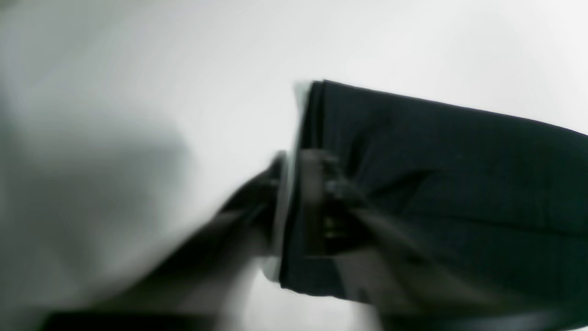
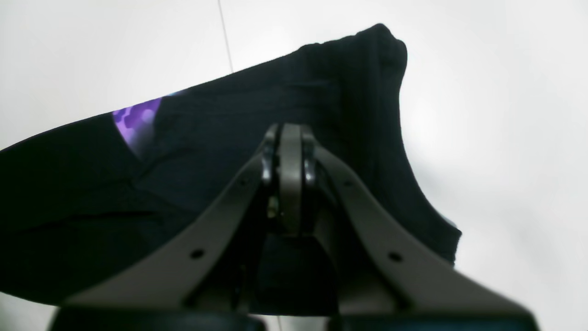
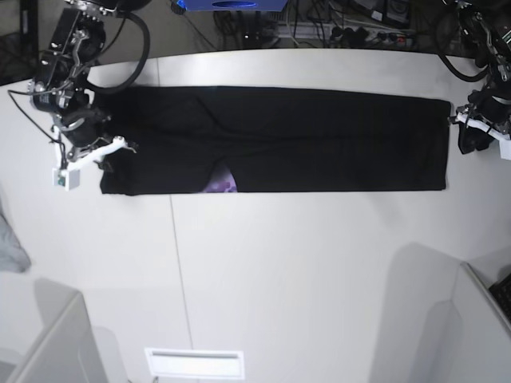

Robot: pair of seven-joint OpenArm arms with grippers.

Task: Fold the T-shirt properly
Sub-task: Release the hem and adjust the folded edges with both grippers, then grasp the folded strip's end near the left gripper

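I find the large black fabric T-shirt [image 3: 335, 152] laid across the white surface [image 3: 319, 271] as a long, wide strip, with a small patch of purple print [image 3: 219, 180] showing near its front edge. In my judgement the lengthwise folding is largely done, and the step in hand is the changeover to folding the ends inward.

The left gripper [image 1: 298, 161] is at the strip's left end, its jaws spread; motion blur hides whether they touch the cloth, and I see no grip on it. The right gripper [image 2: 290, 131] is over the opposite end, its jaws pressed together, with nothing visibly pinched between them.

I note that the left end looks fairly square, while the right end is uneven, with one corner jutting out. The next move calls for a clean hold on every layer at one end, then carrying it inward. Catching only the top layer could open the strip.
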